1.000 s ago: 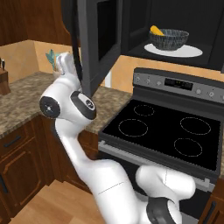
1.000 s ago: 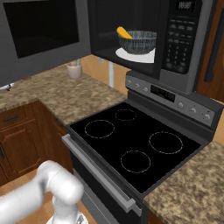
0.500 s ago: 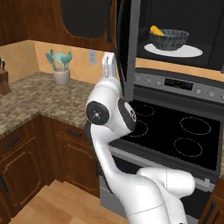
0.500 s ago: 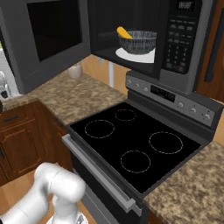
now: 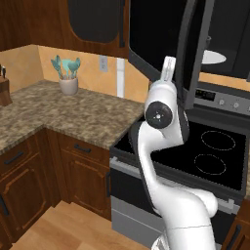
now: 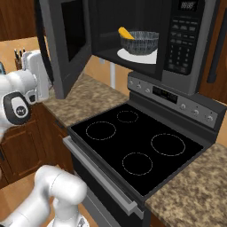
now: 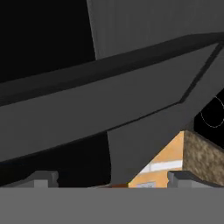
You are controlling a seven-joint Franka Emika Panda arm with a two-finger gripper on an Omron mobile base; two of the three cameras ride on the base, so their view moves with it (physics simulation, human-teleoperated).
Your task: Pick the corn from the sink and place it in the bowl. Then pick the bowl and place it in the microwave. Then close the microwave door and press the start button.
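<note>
Yellow-orange stubby corn cob (image 6: pixel 126 33) lies tilted in the dark ribbed bowl (image 6: pixel 140 42) on the white turntable plate inside the black over-range microwave (image 6: pixel 186 40), long axis slanting up-left. Well apart, the released claw (image 7: pixel 109 177) sits close against the half-swung dark microwave door (image 6: pixel 64 42), above the speckled granite table (image 5: pixel 63 114) and black glass-top stove (image 6: pixel 133 148).

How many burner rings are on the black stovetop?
4 thin white rings on the black glass stovetop: back left, front left, back right, front right. None appear hidden.
</note>
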